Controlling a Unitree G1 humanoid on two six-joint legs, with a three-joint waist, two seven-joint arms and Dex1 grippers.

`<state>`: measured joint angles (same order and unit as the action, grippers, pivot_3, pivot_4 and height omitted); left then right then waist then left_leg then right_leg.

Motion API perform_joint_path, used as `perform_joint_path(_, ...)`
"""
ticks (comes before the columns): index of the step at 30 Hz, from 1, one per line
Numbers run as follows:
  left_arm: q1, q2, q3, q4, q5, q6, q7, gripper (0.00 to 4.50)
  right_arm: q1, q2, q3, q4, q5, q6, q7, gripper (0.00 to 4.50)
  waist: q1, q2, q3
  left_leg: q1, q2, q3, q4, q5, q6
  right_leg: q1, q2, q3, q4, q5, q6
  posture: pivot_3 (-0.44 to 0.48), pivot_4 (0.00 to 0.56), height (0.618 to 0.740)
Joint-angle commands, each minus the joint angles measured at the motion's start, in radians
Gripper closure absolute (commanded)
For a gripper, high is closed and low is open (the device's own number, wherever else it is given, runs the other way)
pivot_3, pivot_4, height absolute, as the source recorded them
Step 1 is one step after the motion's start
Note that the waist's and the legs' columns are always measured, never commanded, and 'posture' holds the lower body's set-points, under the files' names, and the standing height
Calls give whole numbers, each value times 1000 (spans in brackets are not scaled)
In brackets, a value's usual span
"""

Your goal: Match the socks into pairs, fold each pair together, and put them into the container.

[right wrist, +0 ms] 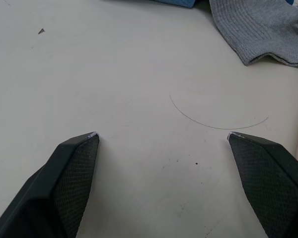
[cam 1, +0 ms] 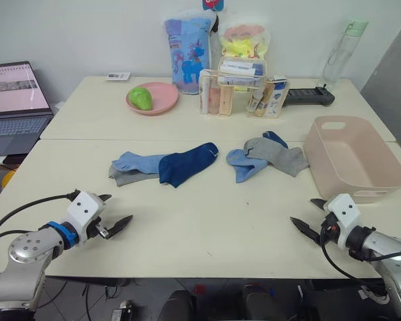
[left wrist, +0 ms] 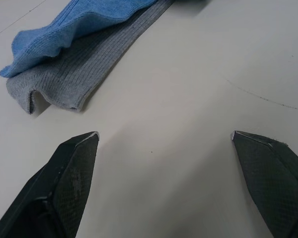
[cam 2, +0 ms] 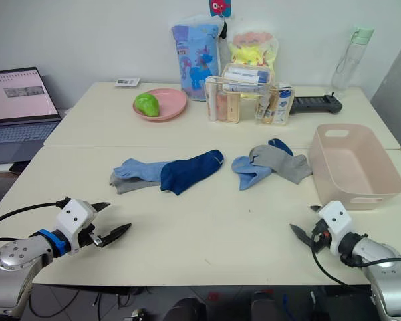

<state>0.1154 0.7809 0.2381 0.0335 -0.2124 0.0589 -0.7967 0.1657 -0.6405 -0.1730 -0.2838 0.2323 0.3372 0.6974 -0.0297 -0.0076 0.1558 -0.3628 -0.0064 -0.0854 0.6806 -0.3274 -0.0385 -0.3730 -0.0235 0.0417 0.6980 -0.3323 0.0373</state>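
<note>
Six ankle socks lie in two loose heaps across the middle of a cream table (cam 1: pixel 207 227), none yet paired or folded. In the heap nearer the table's left edge, a navy sock (cam 1: pixel 187 164) lies over a light blue sock (cam 1: pixel 137 162), which in turn covers a grey sock (cam 1: pixel 123 177). In the heap toward the right edge, a grey sock (cam 1: pixel 277 155) drapes over a light blue sock (cam 1: pixel 244 164), with the tip of a second navy sock (cam 1: pixel 275 138) showing behind. The pink-beige tub (cam 1: pixel 381 177) stands empty at the right edge, just beside that heap.

The left gripper (cam 1: pixel 111 212) and right gripper (cam 1: pixel 309 215) hover low near the front edge, each with its fingers spread wide and nothing held, well apart from the socks.

The socks look light, limp and thin; they would likely bunch and drag a neighbour along, so a pinch at a free cuff or toe end, such as the grey cuff in the left wrist view, seems the surest hold. The overlaps are the main hindrance, since each colour's mate sits in the other heap.

Along the back edge stand a pink plate (cam 1: pixel 162 100) bearing a green fruit (cam 1: pixel 140 97), a clear organiser (cam 1: pixel 244 90) of small packets, printed bags (cam 1: pixel 187 53), a water bottle (cam 1: pixel 341 53) and a black remote-like device (cam 1: pixel 307 97), all well clear. An open laptop (cam 1: pixel 13 107) sits off the left side.
</note>
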Motion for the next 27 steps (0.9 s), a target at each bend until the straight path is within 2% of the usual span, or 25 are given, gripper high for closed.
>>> perform_joint_path(1,-3,-16,-13,9,19,-13,12,0,-12,-1,-9,-11,-13,-38,-16,39,0,0,0,0,0,0,0,0,0,0,0,0,0,0,0,0,150,703)
perform_joint_path(3,-16,-39,-21,29,56,-60,56,0,-17,11,-4,-3,-23,-52,-28,39,0,0,0,0,0,0,0,0,0,0,0,0,0,0,0,0,150,703)
perform_joint_path(9,-25,-47,-24,89,77,-201,26,0,-21,26,10,13,-48,-105,-38,39,3,0,0,0,0,0,0,0,0,0,0,0,0,0,0,0,150,703)
perform_joint_path(10,-26,-43,-24,97,72,-204,15,0,-21,30,9,14,-43,-116,-34,39,3,0,0,0,0,0,0,0,0,0,0,0,0,0,0,0,150,703)
perform_joint_path(13,-18,-52,0,62,-47,-136,-73,0,-13,45,-12,-11,-3,-113,-24,39,2,0,0,0,0,0,0,0,0,0,0,0,0,0,0,0,150,703)
perform_joint_path(27,-15,-68,-43,59,-37,-137,-101,0,19,35,2,-57,-1,-104,-21,39,2,0,0,0,0,0,0,0,0,0,0,0,0,0,0,0,150,703)
